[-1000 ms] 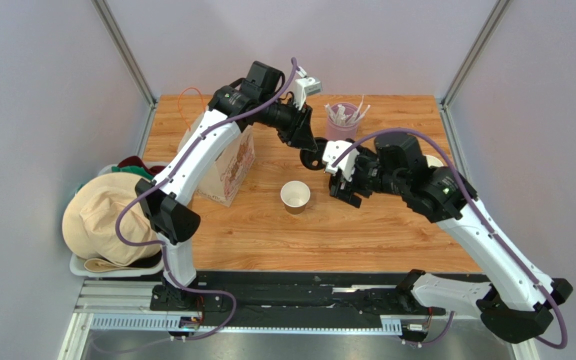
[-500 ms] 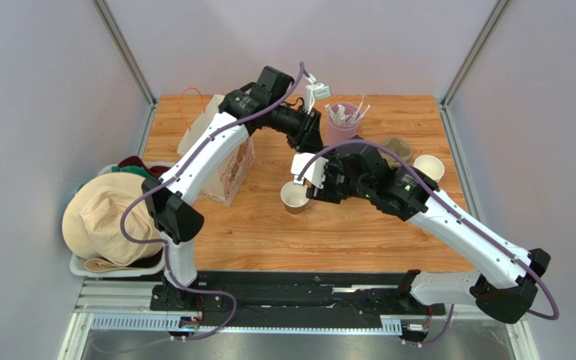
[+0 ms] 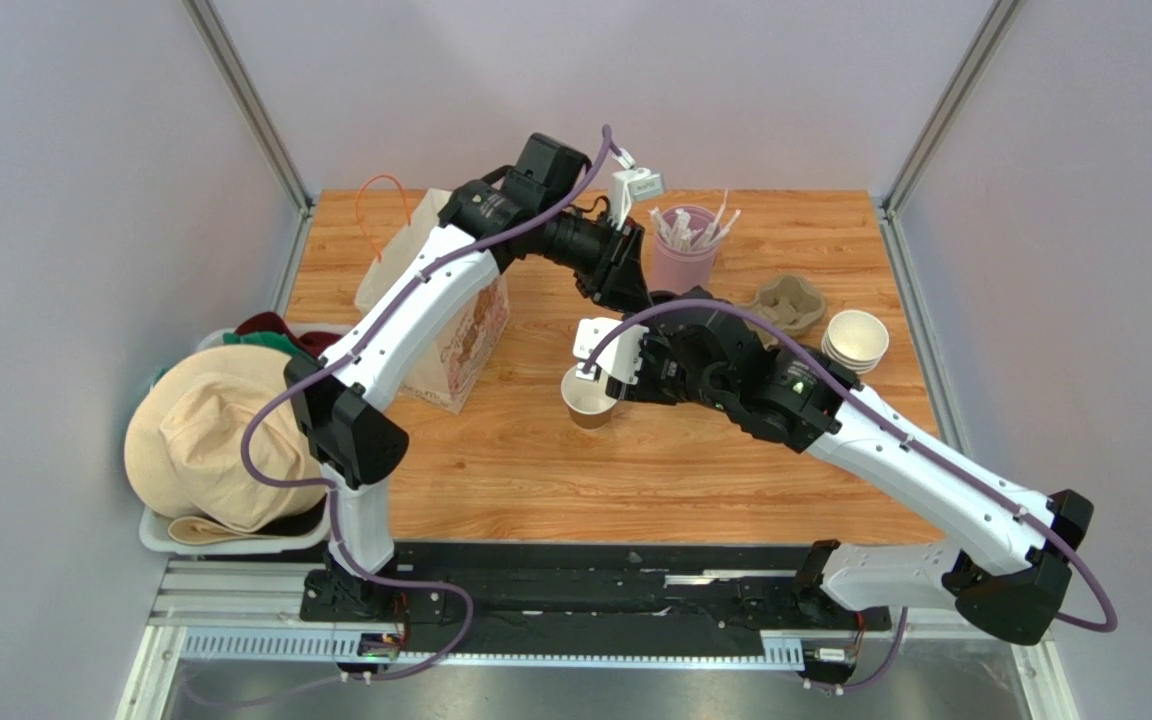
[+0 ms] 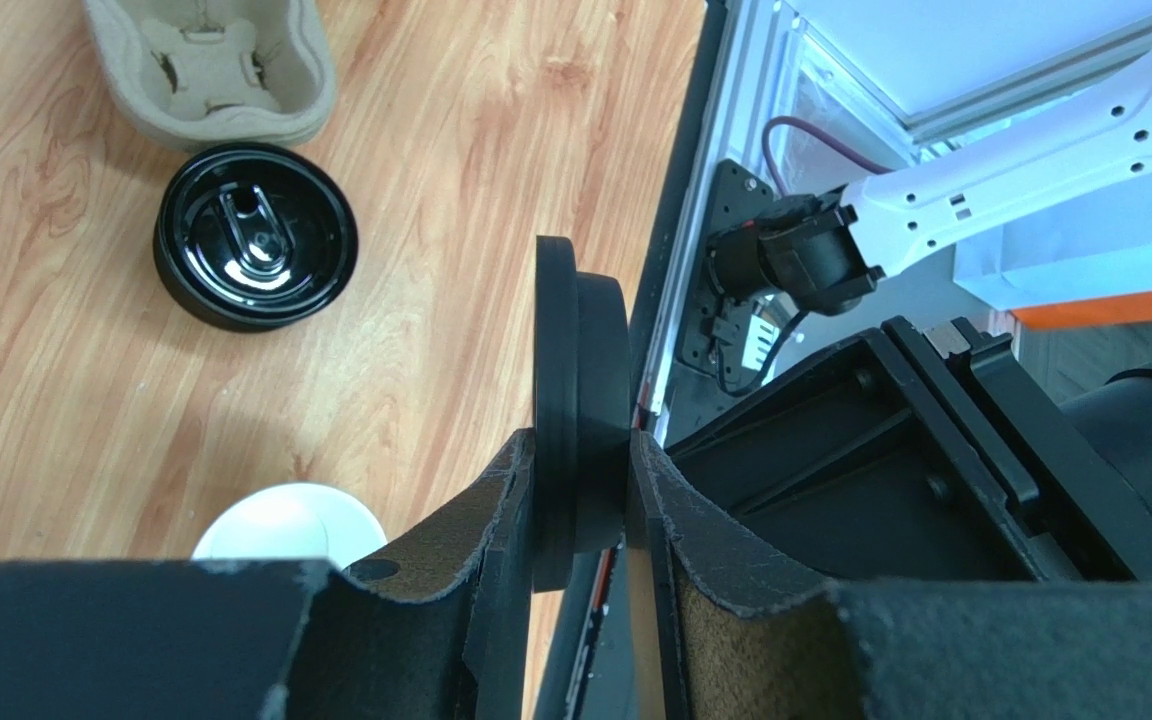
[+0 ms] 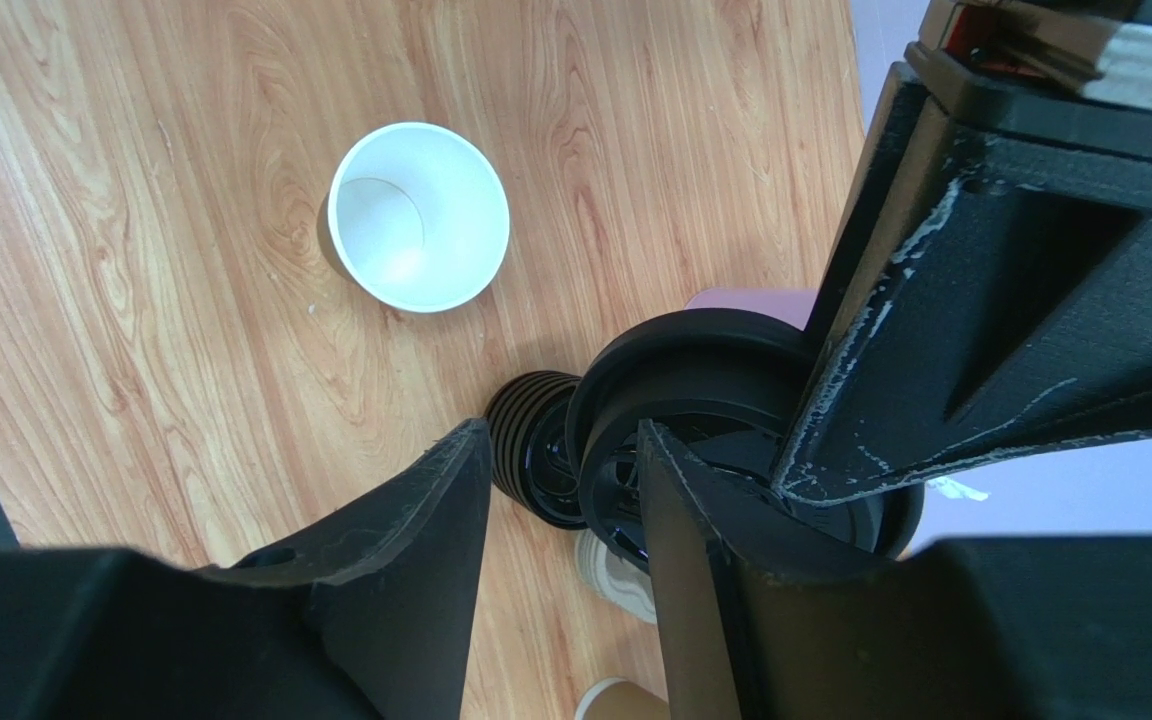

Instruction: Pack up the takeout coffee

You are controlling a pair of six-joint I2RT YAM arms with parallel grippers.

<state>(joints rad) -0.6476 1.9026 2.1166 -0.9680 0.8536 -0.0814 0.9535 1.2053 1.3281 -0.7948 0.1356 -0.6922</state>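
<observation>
Reaching inward, left gripper point(image 4: 582, 450) pinches black lid point(image 4: 579, 345) edge-on; right gripper point(image 5: 560, 450), fingers apart, hangs beside cup point(image 3: 582, 398).

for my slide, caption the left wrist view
Left hand pinches a round black plastic lid edge-on above the wooden table.

Bright, even light is coming from overhead, throwing only soft shadows onto the table point(image 3: 687, 465). The left claw point(image 4: 582, 450) and right claw point(image 5: 560, 443) are looming dark and blurred, while wood beyond them is showing crisp and a black lid point(image 4: 255, 236) past the left claw is glinting.
</observation>
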